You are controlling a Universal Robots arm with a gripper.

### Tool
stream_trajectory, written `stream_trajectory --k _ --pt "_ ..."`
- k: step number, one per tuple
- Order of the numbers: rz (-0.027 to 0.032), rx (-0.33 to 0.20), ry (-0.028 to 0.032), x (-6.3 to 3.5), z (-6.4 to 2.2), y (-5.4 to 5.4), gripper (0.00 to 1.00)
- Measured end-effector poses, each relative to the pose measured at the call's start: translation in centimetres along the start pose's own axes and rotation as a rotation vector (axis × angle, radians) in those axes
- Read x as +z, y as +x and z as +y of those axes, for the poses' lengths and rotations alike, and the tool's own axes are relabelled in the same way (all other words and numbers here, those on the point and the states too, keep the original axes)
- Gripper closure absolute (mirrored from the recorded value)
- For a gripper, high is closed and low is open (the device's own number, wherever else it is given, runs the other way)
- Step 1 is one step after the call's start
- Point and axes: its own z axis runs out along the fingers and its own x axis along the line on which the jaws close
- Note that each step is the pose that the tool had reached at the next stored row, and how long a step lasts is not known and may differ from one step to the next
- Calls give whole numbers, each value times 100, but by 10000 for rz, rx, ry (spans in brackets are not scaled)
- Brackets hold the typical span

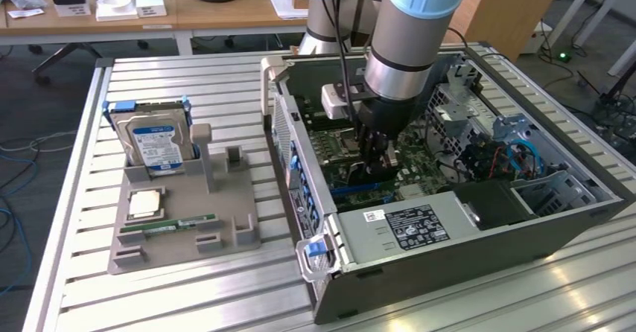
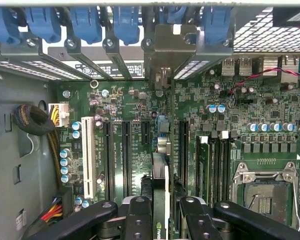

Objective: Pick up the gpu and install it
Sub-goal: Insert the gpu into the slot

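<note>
Exterior, arm: your grey and light-blue robot arm [image 1: 407, 42] reaches straight down into the open dark-grey computer case [image 1: 298, 146]. The case lies on its side, so the board faces up to you.
Exterior, gripper: the black gripper [image 1: 377, 153] hangs low over the green motherboard [image 1: 338, 142], about mid-case.
Exterior, fixture: the grey plastic parts tray [image 1: 179, 261] sits well apart, toward the exterior view's left. It keeps the boxy hard drive with the blue-white label [image 1: 154, 142] upright and the slim green RAM stick [image 1: 169, 224] flat (neither is your part).
Wrist, fingers: the two black fingers [image 2: 138, 215] are narrowed and clamp something thin between them.
Wrist, card: what they clamp is the gpu, a thin dark card with a black face [image 2: 160, 172]. It is held edge-on, probably so its lower edge can meet a connector.
Wrist, alignment: the card runs parallel to the long black expansion slots [image 2: 126, 155], between two of them. Its far end points at the silver rear slot covers [image 2: 115, 60] under the blue plastic latches [image 2: 85, 22].
Wrist, seating: I cannot tell whether the edge is in a slot yet (the fingers hide that end).
</note>
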Motion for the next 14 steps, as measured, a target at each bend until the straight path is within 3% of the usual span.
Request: stream_trajectory --k 14 --pt "-46 1 -1 10 1 1 74"
